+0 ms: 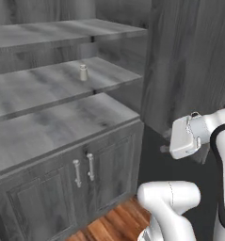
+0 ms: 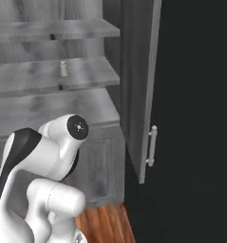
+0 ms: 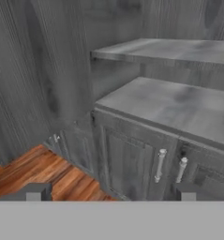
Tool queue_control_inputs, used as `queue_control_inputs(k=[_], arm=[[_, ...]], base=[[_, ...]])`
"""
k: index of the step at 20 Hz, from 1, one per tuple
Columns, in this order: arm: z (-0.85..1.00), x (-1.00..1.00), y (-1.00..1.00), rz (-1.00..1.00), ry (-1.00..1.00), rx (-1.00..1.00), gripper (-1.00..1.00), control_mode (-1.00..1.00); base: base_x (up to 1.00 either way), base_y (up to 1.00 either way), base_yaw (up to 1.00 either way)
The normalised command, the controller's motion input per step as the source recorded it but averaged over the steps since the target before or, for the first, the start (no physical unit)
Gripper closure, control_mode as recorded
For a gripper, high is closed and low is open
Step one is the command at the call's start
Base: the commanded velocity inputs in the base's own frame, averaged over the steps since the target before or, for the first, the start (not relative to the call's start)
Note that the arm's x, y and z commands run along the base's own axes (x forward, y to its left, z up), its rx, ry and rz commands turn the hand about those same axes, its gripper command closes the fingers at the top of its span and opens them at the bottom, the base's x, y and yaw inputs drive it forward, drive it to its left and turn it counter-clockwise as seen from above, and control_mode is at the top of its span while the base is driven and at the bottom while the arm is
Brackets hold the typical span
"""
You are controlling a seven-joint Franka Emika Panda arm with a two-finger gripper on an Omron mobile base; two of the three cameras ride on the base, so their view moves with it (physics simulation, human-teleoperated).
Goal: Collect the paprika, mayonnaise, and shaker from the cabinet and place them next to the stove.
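The cabinet (image 1: 62,84) is grey wood-grain throughout, its three wide plank shelves streaked light and dark like weathered boards, with square front edges. On the middle shelf stands the shaker (image 1: 83,72), a tiny beige-white tapered piece with a rounded greyish top, upright and alone on the plank, set back from the front edge; from the right base camera it (image 2: 63,68) shows as a small pale peg against the grey shelf top. Below the lowest plank are two panelled doors with a pair of slim metal handles (image 1: 84,170) side by side, cylindrical with raised collars. A tall door panel (image 2: 141,85) in the same grain stands open at the right, with its own metal bar handle low down. The floor (image 1: 118,221) is warm reddish wood strips. The end effector (image 3: 111,191) hangs released, its two dark finger tips spread wide apart and holding nothing, aimed at the lower doors and the corner of the bottom plank, well away from the shaker.
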Motion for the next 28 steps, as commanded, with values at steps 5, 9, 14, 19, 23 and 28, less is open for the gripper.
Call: queue_control_inputs(k=[5,9,14,19,23,28], arm=[[0.00,0.00,0.00,0.00,0.00,0.00,-1.00,1.00],[0.00,0.00,0.00,0.00,0.00,0.00,-1.00,1.00],[0.00,0.00,0.00,0.00,0.00,0.00,-1.00,1.00],[0.00,0.00,0.00,0.00,0.00,0.00,-1.00,1.00],[0.00,0.00,0.00,0.00,0.00,0.00,-1.00,1.00],[0.00,0.00,0.00,0.00,0.00,0.00,-1.00,1.00]], base=[[0.57,0.00,0.32],[0.66,0.00,0.32],[0.67,-0.09,0.31],[0.67,-0.20,0.24],[0.61,-0.13,0.12],[0.53,-0.03,0.01]])
